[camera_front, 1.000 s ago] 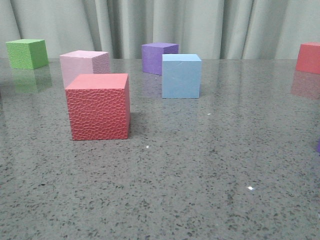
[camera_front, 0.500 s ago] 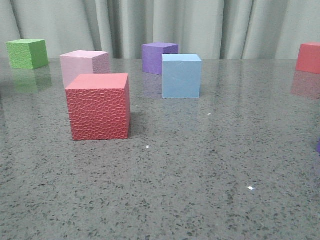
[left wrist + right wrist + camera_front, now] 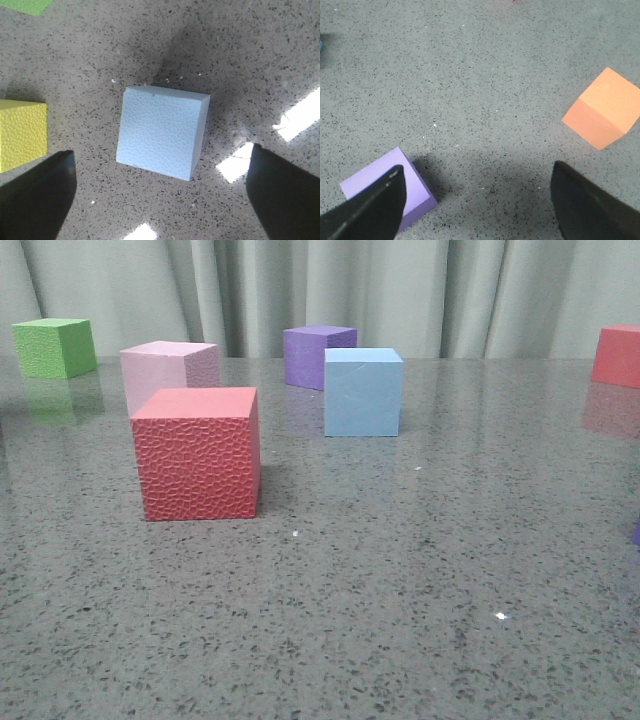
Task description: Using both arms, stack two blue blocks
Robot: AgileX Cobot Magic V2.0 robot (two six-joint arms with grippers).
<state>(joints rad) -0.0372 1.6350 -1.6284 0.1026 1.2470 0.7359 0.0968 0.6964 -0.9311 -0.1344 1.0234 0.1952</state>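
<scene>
One pale blue block (image 3: 363, 392) stands on the table right of centre in the front view, in front of a purple cube (image 3: 318, 355). No gripper shows in that view. In the left wrist view a pale blue block (image 3: 160, 131) with a dimpled top sits on the table just beyond my left gripper (image 3: 160, 200). That gripper is open and empty, its fingers wide apart and clear of the block. My right gripper (image 3: 477, 205) is open and empty above bare table. One of its fingers (image 3: 367, 210) overlaps a light purple cube (image 3: 385, 192).
The front view holds a textured red cube (image 3: 197, 453), a pale pink cube (image 3: 168, 370), a green cube (image 3: 54, 347) and a red cube (image 3: 617, 355) at the far right. A yellow cube (image 3: 22, 132) lies beside the left gripper's block. An orange cube (image 3: 603, 109) lies near the right gripper.
</scene>
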